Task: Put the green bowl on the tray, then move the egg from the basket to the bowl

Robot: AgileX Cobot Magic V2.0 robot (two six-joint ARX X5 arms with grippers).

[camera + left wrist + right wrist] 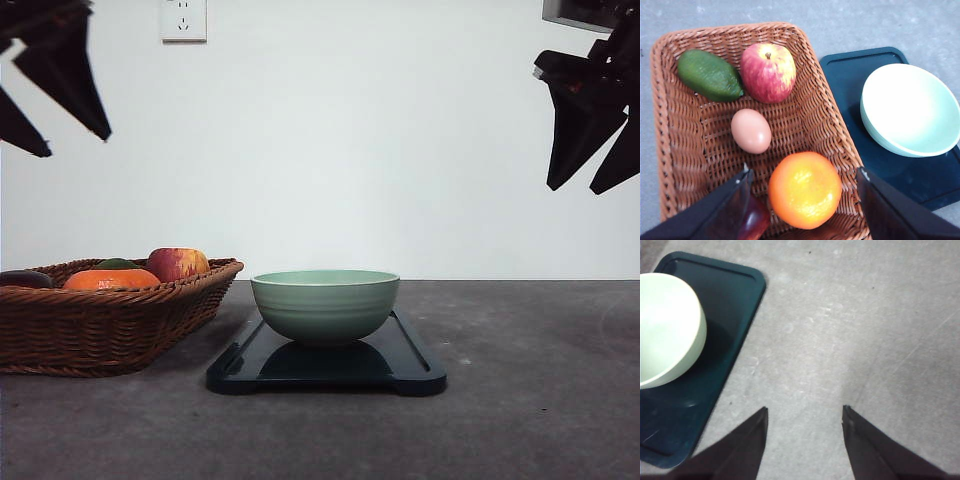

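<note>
The ridged green bowl (325, 305) sits on the glossy tray (412, 368) beside the wicker basket (110, 325), where the left wrist view reveals the smooth egg (751, 130), seemingly untouched, both grippers (802, 182) (805, 412) spread apart and empty.

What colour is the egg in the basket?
Pale pinkish-tan; the egg shows best in the left wrist view.

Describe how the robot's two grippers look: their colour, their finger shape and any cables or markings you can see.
The left gripper and the right gripper are both matte black, each with two flat, wedge-shaped fingers tapering to pointed tips. The finger surfaces look plain; no cables or markings can be made out on them.
</note>
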